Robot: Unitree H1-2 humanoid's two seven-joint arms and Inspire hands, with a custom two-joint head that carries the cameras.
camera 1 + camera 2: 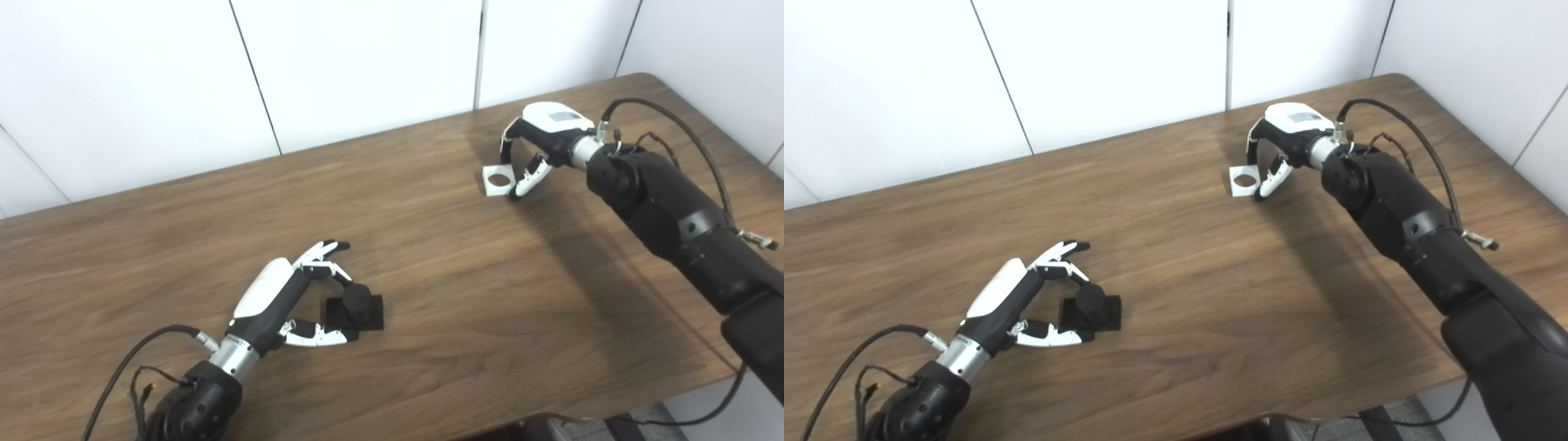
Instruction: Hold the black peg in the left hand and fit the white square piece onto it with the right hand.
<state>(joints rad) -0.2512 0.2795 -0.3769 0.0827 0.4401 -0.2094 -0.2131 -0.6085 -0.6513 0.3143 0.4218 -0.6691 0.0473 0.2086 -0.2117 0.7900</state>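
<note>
Black peg [358, 306] sits between spread left robot hand [288, 300] fingers; right robot hand [539, 147] pinches white square piece [497, 181].

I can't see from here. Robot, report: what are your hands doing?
Left hand open around black peg. Right hand closing on white square piece, grip unconfirmed. Table between them unobstructed.

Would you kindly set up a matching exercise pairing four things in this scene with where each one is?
Things:
1. black peg
2. white square piece
3. left hand
4. right hand

Places:
A. far right, fingers curled around the white part
B. near left, on its square base on the table
C. far right of the table, round hole facing up
D. near left, fingers spread around the black part

Pairs: 1-B, 2-C, 3-D, 4-A
</note>
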